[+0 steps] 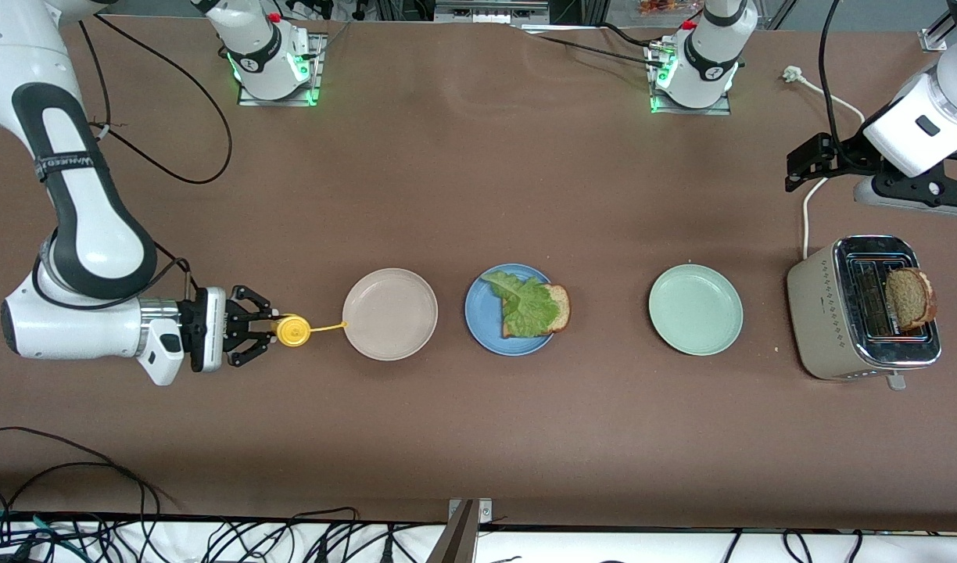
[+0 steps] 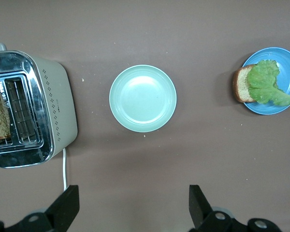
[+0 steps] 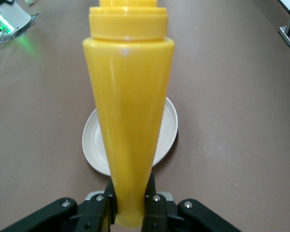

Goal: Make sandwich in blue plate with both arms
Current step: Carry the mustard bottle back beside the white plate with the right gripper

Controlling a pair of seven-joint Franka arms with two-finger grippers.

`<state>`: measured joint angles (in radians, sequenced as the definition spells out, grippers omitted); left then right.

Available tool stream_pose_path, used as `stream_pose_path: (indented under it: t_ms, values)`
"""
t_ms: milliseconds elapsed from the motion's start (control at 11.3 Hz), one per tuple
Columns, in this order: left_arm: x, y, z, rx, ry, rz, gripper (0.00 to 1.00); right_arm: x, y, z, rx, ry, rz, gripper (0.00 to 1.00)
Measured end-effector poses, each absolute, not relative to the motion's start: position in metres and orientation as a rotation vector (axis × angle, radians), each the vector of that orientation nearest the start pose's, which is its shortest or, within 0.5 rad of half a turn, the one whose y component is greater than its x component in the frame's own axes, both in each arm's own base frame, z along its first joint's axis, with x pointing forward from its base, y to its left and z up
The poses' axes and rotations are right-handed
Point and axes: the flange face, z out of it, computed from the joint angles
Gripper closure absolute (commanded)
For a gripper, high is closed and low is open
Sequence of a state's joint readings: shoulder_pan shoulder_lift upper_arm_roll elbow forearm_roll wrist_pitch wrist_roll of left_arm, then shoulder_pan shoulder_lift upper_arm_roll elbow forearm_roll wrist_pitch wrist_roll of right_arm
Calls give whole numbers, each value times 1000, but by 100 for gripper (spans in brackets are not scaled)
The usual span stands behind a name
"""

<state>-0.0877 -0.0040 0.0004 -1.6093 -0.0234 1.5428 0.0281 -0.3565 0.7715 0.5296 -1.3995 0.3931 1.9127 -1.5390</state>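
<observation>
Matte brown surface (image 1: pixel 478 195) throughout. Three plain, unpatterned plates in a row: cream-white plate (image 1: pixel 390 314), mid-blue plate (image 1: pixel 486 328), pale mint-green plate (image 1: pixel 695 310). On the blue one, ruffled bright green lettuce (image 1: pixel 525 301) over tan-brown bread (image 1: pixel 558 306) with darker crust. Beige toaster (image 1: pixel 819 313) with shiny chrome top and small dotted diamond pattern on its side; speckled brown slice (image 1: pixel 908 297) in a slot. Bright yellow squeeze bottle (image 3: pixel 128 121), uniformly coloured, gripped in the black right pincer (image 1: pixel 261 329). White arms with black bands; green lights glowing at both bases.
</observation>
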Motion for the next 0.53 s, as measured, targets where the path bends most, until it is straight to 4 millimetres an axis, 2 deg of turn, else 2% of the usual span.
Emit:
stream_pose_path:
  t_ms: [266, 532]
  values:
    - [547, -50, 606, -3156, 182, 100, 0, 706, 39, 250, -1725, -1667, -482, 100]
    - [547, -50, 606, -3156, 182, 100, 0, 702, 30, 204, -1596, -1669, -597, 100]
